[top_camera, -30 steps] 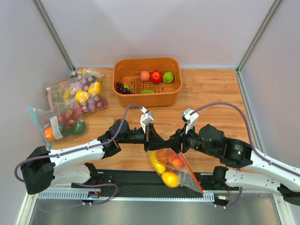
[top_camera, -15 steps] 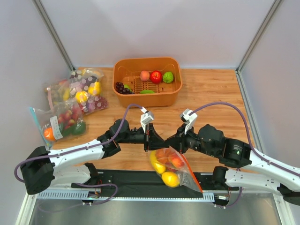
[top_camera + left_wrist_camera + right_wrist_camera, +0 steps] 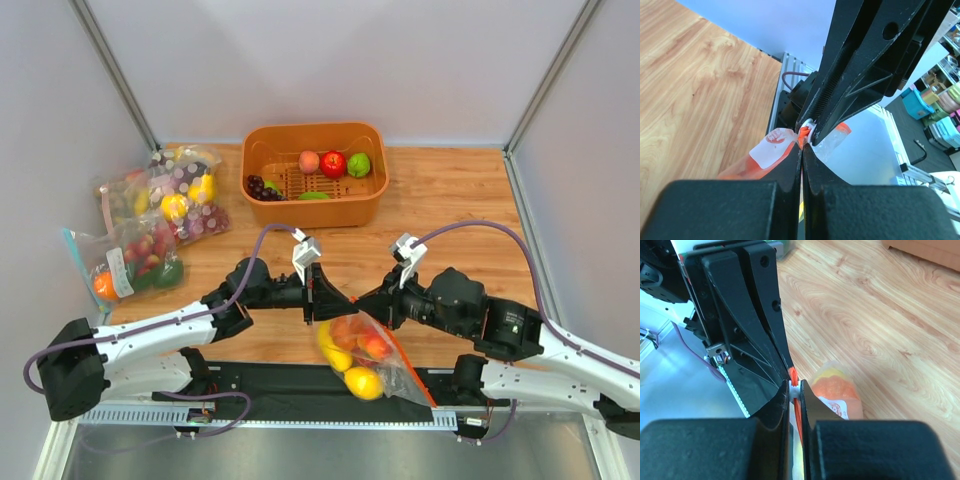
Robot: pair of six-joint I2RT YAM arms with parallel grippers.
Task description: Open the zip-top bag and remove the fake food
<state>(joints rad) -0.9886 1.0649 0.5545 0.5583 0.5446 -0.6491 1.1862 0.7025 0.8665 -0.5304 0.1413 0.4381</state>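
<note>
Two hands meet above the near edge of the worktop [image 3: 450, 190] in the overhead view. The left hand [image 3: 322, 303] and the right hand [image 3: 358, 304] point at each other with their tips nearly touching. Each is closed on the top of the zip-top bag [image 3: 397, 372]. The bag hangs down from that pinch toward the black rail [image 3: 270, 380] at the front. Its orange-red zip strip [image 3: 408, 372] runs slantwise along the right side. The fake food [image 3: 362, 382] is all inside: yellow pieces low and to the left, orange and red-yellow ones higher up. At the far side stands an orange basket [image 3: 372, 195] holding loose fruit. Two other filled bags [image 3: 175, 195] lie against the left wall, well apart from the hands.

From the left wrist, that hand's two fingers [image 3: 790, 170] are pressed together on the plastic. The right hand's fingers come down from above and clamp the same spot, right at the red strip. A white label [image 3: 767, 148] shows just to the left of the pinch.

From the right wrist, its own fingers [image 3: 812, 402] are shut on the red strip, tip to tip with the left hand. Orange and yellow food shows through the plastic beside them, above the wood.
</note>
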